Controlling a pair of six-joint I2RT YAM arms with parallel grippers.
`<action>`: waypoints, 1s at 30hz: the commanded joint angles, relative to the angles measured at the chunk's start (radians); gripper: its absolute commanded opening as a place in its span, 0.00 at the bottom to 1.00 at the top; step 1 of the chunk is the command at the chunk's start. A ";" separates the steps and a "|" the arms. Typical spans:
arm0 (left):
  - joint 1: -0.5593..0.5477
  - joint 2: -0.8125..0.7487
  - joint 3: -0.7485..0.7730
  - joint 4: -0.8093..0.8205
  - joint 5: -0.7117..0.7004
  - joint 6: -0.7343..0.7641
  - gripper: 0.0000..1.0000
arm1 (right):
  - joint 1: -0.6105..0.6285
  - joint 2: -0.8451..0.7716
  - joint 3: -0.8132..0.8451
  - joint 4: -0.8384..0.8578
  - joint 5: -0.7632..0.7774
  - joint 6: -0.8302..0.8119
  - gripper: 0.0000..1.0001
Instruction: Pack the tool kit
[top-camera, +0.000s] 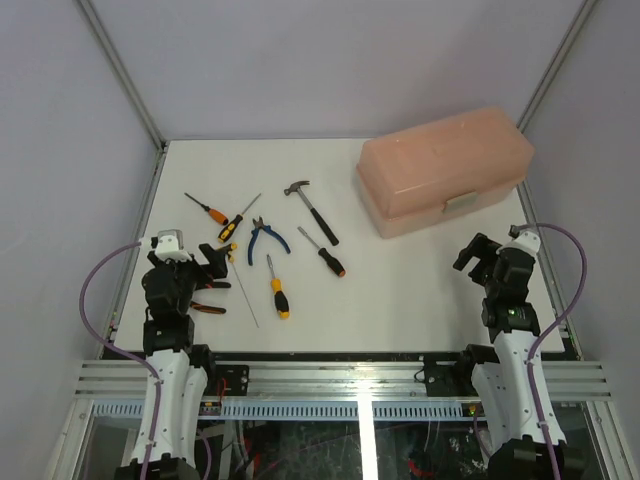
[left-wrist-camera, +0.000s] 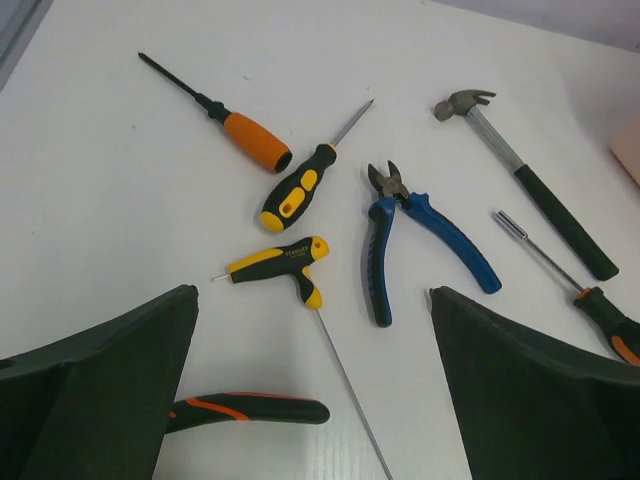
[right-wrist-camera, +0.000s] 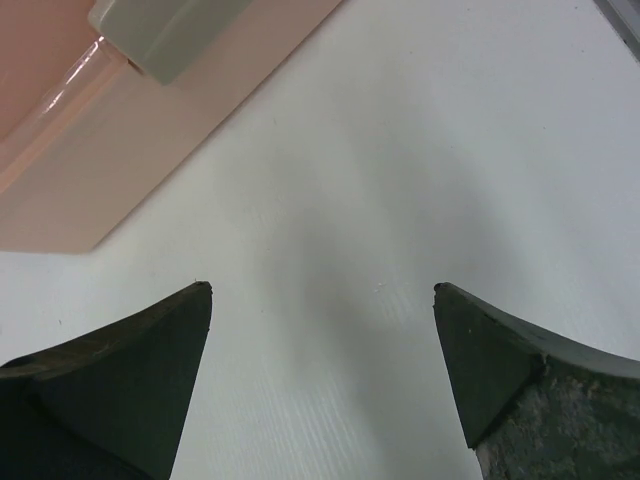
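White tabletop (top-camera: 400, 300) is stretching between pale walls (top-camera: 60, 120) on the left, far and right sides. Near the left edge I am holding my left gripper (left-wrist-camera: 311, 291) over the tool spread, fingers apart and nothing between them. A black-orange handle (left-wrist-camera: 250, 408) is lying partly hidden behind my left finger; I cannot tell which tool it belongs to.

Further out, an orange screwdriver (left-wrist-camera: 256, 142) is pointing its tip far-left. A yellow-black screwdriver (left-wrist-camera: 297, 188) beside it is pointing far-right, and their handles are nearly meeting. A T-handle driver (left-wrist-camera: 285, 265) is sitting between my fingertips, its thin shaft running toward me. Blue pliers (left-wrist-camera: 378, 250) are lying nose away from me.

The hammer (left-wrist-camera: 560, 215) is slanting, head far-left and handle near-right, with a black screwdriver (left-wrist-camera: 605, 318) lying parallel just beside it.

Bare table is opening from there to my right arm. The toolbox (top-camera: 445, 170) is sitting shut in the far right corner, its long axis rising toward the far right. Its grey latch (right-wrist-camera: 165, 35) is facing my right gripper (right-wrist-camera: 322, 287), which is hovering by the right edge, fingers apart and holding nothing.
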 joint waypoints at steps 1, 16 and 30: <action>-0.006 0.009 0.095 -0.026 -0.007 -0.012 1.00 | 0.004 -0.005 0.111 -0.020 0.034 0.043 0.99; -0.016 0.525 0.611 -0.077 0.149 -0.113 1.00 | -0.001 0.668 1.077 -0.289 -0.176 -0.097 0.99; -0.129 0.650 0.697 -0.143 0.188 -0.149 1.00 | -0.217 1.331 1.691 -0.150 -0.406 -0.050 0.96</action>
